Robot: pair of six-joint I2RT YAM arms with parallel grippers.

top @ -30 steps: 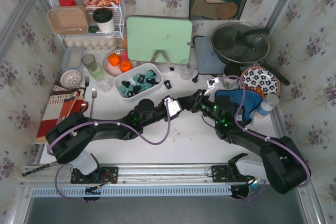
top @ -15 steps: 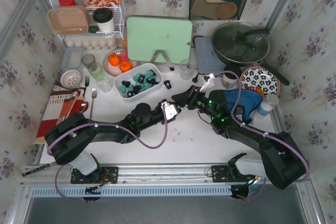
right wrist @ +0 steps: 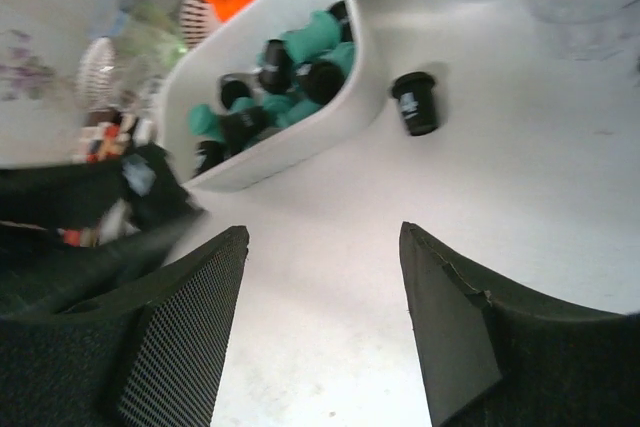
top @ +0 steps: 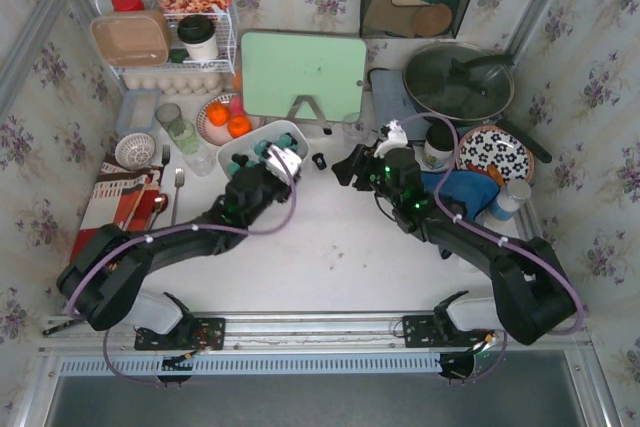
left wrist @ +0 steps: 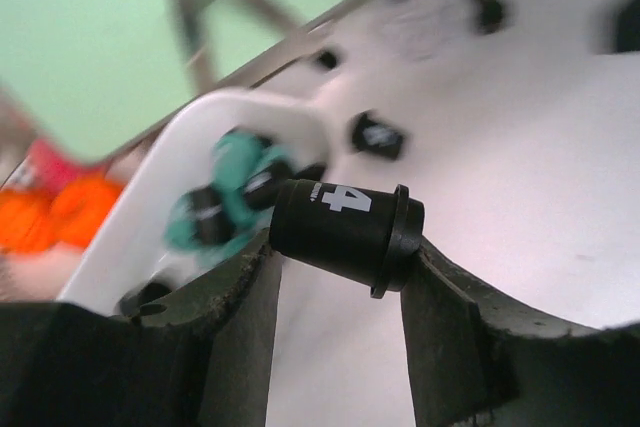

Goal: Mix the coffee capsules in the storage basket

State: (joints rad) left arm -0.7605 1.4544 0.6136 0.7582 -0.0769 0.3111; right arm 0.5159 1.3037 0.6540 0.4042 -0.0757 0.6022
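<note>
The white storage basket (top: 243, 148) holds teal and black coffee capsules (top: 262, 152). My left gripper (top: 283, 161) is shut on a black capsule (left wrist: 345, 232), held crosswise between the fingers just by the basket's near right rim (left wrist: 165, 232). One black capsule (top: 319, 161) lies loose on the table right of the basket; it also shows in the right wrist view (right wrist: 415, 103). My right gripper (top: 347, 169) is open and empty, a little right of that loose capsule, and faces the basket (right wrist: 300, 142).
A green cutting board on a stand (top: 302, 72) is behind the basket, and a bowl of oranges (top: 222, 119) and glasses (top: 185, 134) are to its left. A clear cup (top: 355, 131), a pan (top: 458, 82), a patterned plate (top: 497, 152) and a blue cloth (top: 462, 195) are on the right.
My left gripper has swung forward and left from the table's middle to the basket's right end. My right gripper has moved forward toward the loose black capsule.
</note>
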